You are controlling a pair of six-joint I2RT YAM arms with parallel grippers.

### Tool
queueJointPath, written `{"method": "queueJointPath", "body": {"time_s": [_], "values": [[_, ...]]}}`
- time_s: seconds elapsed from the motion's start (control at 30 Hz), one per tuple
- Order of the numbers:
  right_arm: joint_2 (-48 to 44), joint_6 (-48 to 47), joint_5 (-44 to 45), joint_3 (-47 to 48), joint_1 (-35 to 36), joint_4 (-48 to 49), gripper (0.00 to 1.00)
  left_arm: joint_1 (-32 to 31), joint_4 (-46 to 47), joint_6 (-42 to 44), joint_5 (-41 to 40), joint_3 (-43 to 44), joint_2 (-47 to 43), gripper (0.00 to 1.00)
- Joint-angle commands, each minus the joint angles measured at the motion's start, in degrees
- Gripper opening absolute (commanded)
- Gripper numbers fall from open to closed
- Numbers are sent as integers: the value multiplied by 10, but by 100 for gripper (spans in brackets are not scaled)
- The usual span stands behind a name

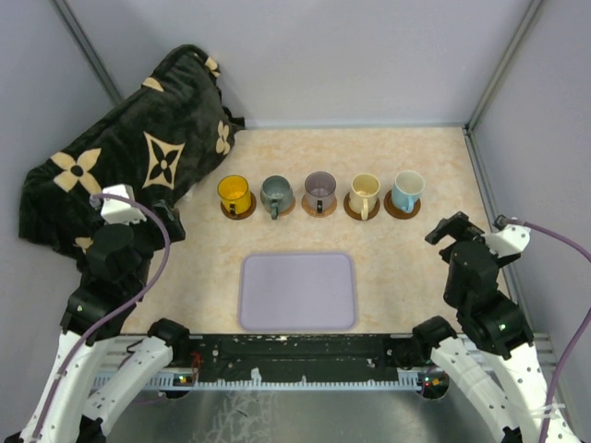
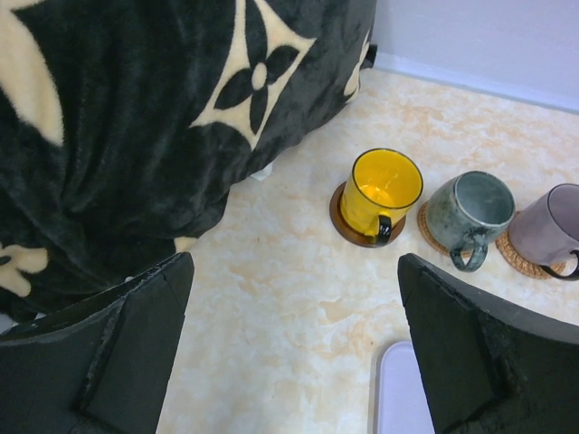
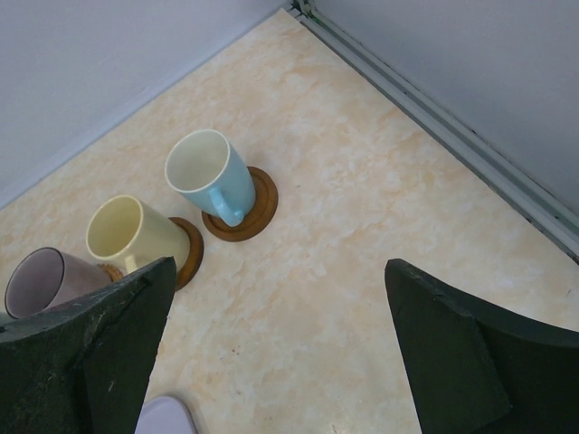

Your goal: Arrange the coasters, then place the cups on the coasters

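Five cups point(image 1: 319, 189) sit on five coasters point(image 1: 238, 212), in a row toward the worktop's point(image 1: 397, 277) far edge; left gripper point(image 2: 294, 262) and right gripper point(image 3: 279, 264) gape empty.

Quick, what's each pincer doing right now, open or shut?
Left pincer: open, holding nothing.
Right pincer: open, holding nothing.

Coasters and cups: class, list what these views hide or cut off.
Top view: cups cover most of each coaster; only rims show.
Left wrist: purple cup cut off by the right edge; tray shows only a corner.
Right wrist: a finger hides part of the purple cup.
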Motion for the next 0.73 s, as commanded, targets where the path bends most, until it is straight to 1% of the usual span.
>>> {"method": "queueJointPath", "body": {"time_s": [0.0,0.3,0.7], "values": [[-2,22,12,10,-5,-1,99,3,-64,-6,-15,21,-11,100],[-4,17,11,8,-5,3,99,2,-44,-21,-3,-3,-70,100],[-4,17,9,1,-5,4,99,2,-40,-34,-26,-8,-79,100]]}}
